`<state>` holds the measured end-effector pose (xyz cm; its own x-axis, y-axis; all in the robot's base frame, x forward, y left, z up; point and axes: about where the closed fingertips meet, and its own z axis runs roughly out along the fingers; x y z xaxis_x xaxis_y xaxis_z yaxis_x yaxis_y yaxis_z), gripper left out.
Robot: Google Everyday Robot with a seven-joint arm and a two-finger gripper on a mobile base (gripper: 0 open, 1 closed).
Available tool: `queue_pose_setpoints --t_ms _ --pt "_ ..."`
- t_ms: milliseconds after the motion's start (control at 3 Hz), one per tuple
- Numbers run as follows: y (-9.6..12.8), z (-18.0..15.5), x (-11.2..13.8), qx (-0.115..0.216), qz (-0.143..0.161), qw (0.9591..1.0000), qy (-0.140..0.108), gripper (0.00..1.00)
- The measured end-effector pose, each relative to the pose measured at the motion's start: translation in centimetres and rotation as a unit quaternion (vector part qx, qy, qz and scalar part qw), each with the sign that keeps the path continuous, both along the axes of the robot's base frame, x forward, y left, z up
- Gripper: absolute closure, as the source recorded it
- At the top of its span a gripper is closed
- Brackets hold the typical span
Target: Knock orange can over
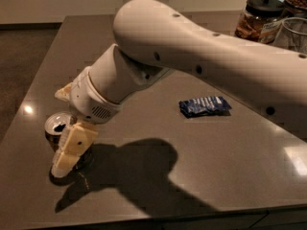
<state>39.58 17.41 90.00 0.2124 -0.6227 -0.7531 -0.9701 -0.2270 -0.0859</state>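
Note:
The orange can point(56, 131) stands upright near the front left corner of the dark table point(158, 190), with its silver top and dark drinking hole showing. My gripper point(62, 128) is open and has come down right at the can. One cream finger point(73, 147) lies in front of the can's right side and hides most of its body. The other finger tip point(63, 92) pokes out behind the wrist, farther back. The big white arm reaches in from the upper right.
A blue crinkled snack bag point(204, 105) lies at the middle right of the table. Dark-lidded jars point(259, 14) and a glass container point(292, 32) stand at the back right corner. The table's left edge runs close to the can.

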Motion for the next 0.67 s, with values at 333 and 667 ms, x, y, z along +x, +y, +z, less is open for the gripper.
queue_pose_setpoints --t_ms 333,667 --pt "-0.02 -0.70 0.15 -0.003 0.000 0.9999 0.012 0.15" --pt "-0.70 -0.60 0.50 0.001 -0.004 0.9997 0.024 0.39"
